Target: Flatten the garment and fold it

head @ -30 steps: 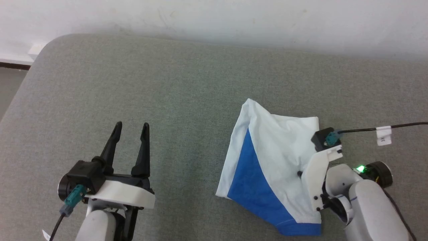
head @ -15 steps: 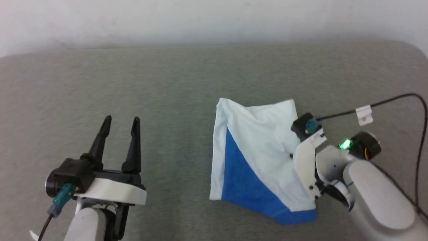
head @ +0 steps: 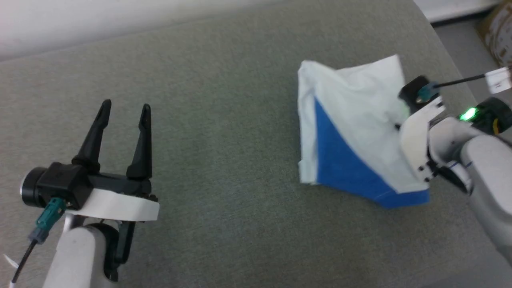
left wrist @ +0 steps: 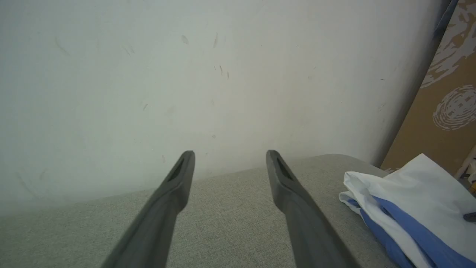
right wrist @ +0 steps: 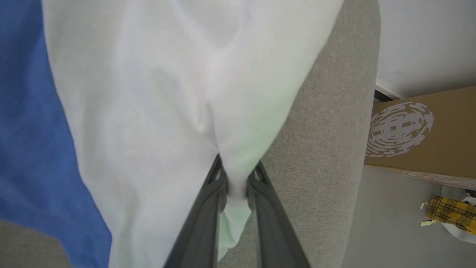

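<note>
There: right fingers [right wrist: 206, 212] pinching the white cloth of the T-shirt [head: 360, 104], near the right edge of the desk [head: 224, 120]; left fingers [head: 94, 136] spread, empty.

Grey table [head: 240, 120]; white wall [left wrist: 186, 74]; printed cardboard box [right wrist: 427, 149].

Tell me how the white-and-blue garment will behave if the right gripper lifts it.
Probably floppy: the garment drapes in soft folds from the right gripper. Likely light, since a small pinch tents it. It may slip, as little cloth is clamped.
</note>
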`<state>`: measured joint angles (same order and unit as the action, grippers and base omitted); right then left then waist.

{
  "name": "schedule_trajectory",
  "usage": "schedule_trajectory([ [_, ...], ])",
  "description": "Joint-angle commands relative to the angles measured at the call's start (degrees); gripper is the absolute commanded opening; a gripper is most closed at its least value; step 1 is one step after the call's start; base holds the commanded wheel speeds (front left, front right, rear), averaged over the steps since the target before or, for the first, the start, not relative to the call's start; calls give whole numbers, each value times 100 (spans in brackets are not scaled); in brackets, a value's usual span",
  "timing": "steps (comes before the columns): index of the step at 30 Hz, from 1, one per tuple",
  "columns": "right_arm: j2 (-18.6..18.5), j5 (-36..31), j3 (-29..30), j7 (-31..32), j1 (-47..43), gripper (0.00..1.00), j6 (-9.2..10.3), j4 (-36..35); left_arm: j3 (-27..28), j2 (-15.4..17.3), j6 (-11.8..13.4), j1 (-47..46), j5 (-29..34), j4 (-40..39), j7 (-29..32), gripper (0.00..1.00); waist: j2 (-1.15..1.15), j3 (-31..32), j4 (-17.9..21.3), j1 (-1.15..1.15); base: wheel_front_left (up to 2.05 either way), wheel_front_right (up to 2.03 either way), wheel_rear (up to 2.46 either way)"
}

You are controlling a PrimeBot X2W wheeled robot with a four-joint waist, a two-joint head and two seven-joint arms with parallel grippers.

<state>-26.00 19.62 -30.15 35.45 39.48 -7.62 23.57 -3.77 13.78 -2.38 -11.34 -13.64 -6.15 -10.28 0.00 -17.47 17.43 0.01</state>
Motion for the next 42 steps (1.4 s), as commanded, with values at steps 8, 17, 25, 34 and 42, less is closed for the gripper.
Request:
schedule_trajectory([
  [8, -426, -291, 220, -468, 562, 0, 13, 709, 11, 216, 33, -232, 96, -360, 283, 100, 0, -1013, 317, -1, 0, 0, 0],
  [17, -654, -759, 803, -949, 1082, 0, 13, 1501, -28, 307, 50, -336, 121, -554, 412, 100, 0, -1345, -4, -1, 0, 0, 0],
  [25, -402, -1300, 1752, -853, 1215, 100, 13, 2208, -63, 286, 70, -349, 77, -432, 312, 100, 0, -1220, -161, -1, 0, 0, 0],
  [34, 264, -1327, 2681, -1850, 1182, 100, 13, 1256, -91, 82, 147, -143, -78, -45, -14, 100, 0, -282, -367, -1, 0, 0, 0],
  [42, 904, -809, 2549, -2728, 283, 100, 13, -590, -28, -134, 301, 123, -239, 259, -206, 100, 0, 608, -880, -1, 0, 0, 0],
])
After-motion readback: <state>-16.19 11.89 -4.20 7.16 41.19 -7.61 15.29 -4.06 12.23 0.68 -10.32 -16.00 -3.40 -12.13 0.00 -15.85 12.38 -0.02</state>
